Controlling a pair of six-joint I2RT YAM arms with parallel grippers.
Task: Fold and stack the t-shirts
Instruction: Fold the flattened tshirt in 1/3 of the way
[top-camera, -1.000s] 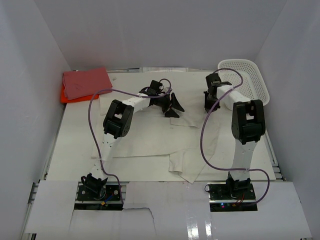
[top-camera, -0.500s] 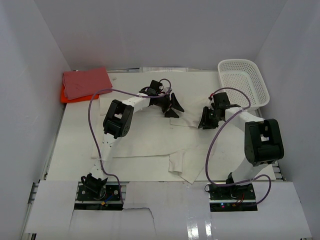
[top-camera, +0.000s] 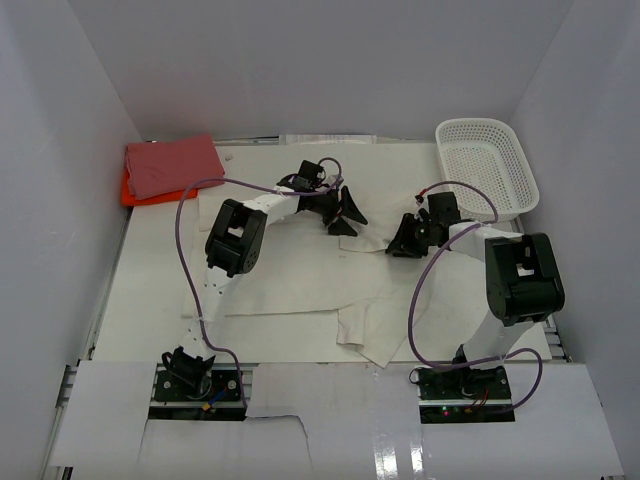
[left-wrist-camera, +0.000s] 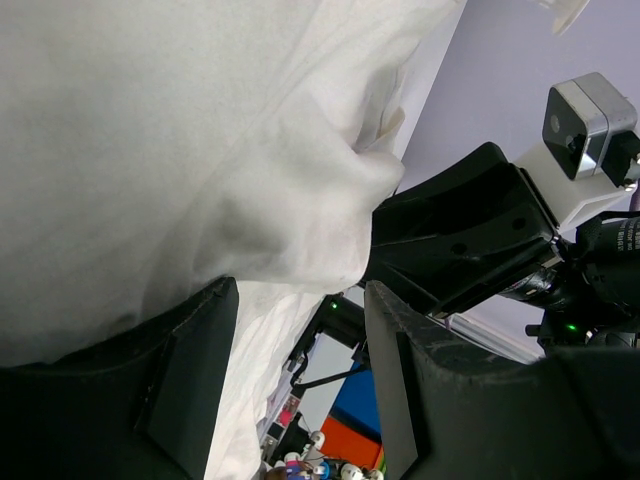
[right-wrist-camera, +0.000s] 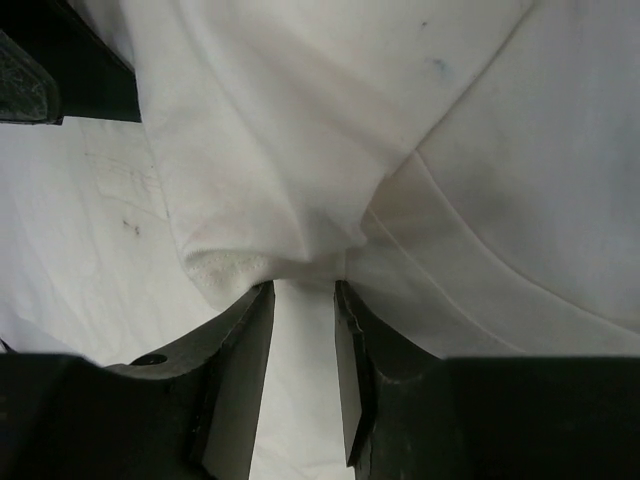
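**Task items.** The cream t-shirt (top-camera: 300, 280) lies unfolded and rumpled across the middle of the worktop. Its longer run goes from left of centre towards the right edge, and a flap reaches towards the near edge. Which end is the collar cannot be told. The pink-red t-shirt (top-camera: 172, 165) sits folded in the far left corner, its long axis roughly along the far edge. It lies on the orange t-shirt (top-camera: 130, 190), of which only a strip shows at the left and near sides.

**Tools.** The left gripper (top-camera: 345, 215) is low over the far middle of the cream t-shirt. Its fingers are spread, with a bulge of cloth at their tips. Whether that cloth is gripped cannot be told. The right gripper (top-camera: 398, 240) is just beside it on the right. Its fingers are part open at a gathered fold of the same shirt.

**View differences.** Only the overhead view shows the folded stack and the white mesh basket (top-camera: 487, 165) in the far right corner. The right wrist view shows creases converging at the narrow gap between the fingers (right-wrist-camera: 240, 370). The left wrist view shows the wider finger gap and the right gripper just beyond the bulge.
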